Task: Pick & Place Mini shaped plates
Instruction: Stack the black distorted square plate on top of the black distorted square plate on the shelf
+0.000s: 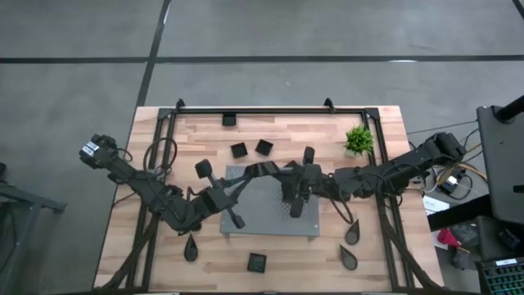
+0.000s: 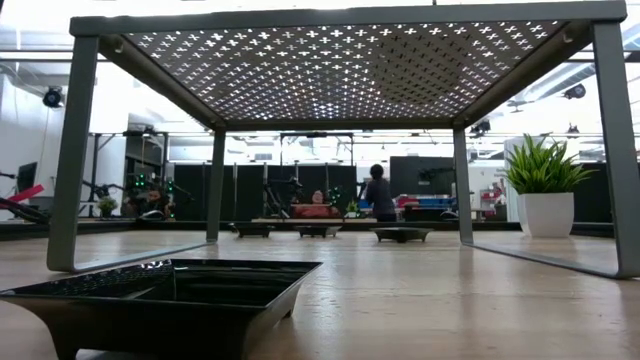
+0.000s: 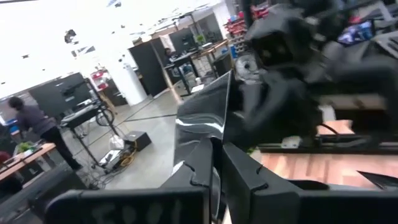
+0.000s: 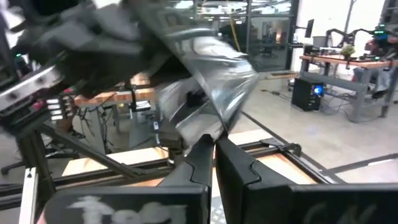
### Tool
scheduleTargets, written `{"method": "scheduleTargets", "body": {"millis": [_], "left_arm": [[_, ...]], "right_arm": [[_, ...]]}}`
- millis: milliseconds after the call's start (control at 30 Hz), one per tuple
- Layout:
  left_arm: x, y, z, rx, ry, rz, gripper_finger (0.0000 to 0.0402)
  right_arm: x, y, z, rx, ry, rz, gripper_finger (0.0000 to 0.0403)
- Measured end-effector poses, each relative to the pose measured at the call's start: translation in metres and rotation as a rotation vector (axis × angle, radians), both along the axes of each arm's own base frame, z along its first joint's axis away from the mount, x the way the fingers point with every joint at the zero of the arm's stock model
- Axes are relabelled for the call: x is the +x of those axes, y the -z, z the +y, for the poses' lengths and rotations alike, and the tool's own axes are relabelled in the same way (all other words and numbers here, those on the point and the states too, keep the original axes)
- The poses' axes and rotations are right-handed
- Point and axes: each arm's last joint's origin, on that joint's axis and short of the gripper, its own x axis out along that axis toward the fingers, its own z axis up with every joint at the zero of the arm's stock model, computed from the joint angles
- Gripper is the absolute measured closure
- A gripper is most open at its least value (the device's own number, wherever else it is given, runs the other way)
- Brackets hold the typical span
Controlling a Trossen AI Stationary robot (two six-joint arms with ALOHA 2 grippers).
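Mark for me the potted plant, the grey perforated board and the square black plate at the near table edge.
potted plant [image 1: 359, 140]: high view, on its green leaves.
grey perforated board [image 1: 266, 206]: high view, on its bare middle.
square black plate [image 1: 257, 262]: high view, on its centre.

The right pincer [image 4: 214, 144] pinches a glossy black plate [image 4: 217, 81] edge.

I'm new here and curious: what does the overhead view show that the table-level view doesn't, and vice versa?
Only overhead: both arms, the left gripper and right gripper meeting on one black plate above the grey board. Only table-level: the board's underside and a person in the room behind. Both: the board, the potted plant and other small black plates.
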Motion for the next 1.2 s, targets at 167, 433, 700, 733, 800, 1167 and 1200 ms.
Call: {"method": "scheduleTargets", "body": {"millis": [167,433,700,733,800,1167,1200], "left_arm": [[-0.001,0.002,-0.005,-0.002,0.024,0.003,0.0360],[-0.001,0.001,-0.005,-0.008,0.056,-0.003,0.0305],[-0.002,0.005,-0.009,-0.017,0.083,0.014,0.0255],[-0.002,0.005,-0.009,-0.022,0.089,0.014,0.0252],[-0.002,0.006,-0.009,-0.041,0.093,0.005,0.0249],[-0.001,0.042,-0.014,-0.062,0.196,0.035,0.0250],[-0.001,0.046,-0.015,-0.065,0.233,0.023,0.0250]], "right_arm": [[-0.012,-0.011,-0.004,0.032,-0.007,-0.006,0.0395],[-0.023,-0.013,-0.008,0.088,-0.014,0.045,0.0395],[-0.030,-0.021,-0.016,0.184,0.019,0.255,0.0395],[-0.031,-0.024,-0.018,0.204,0.017,0.287,0.0395],[-0.033,-0.029,-0.020,0.246,-0.002,0.341,0.0395],[-0.053,-0.045,-0.047,0.639,-0.023,0.651,0.0394],[-0.054,-0.044,-0.050,0.678,-0.018,0.668,0.0394]]}}
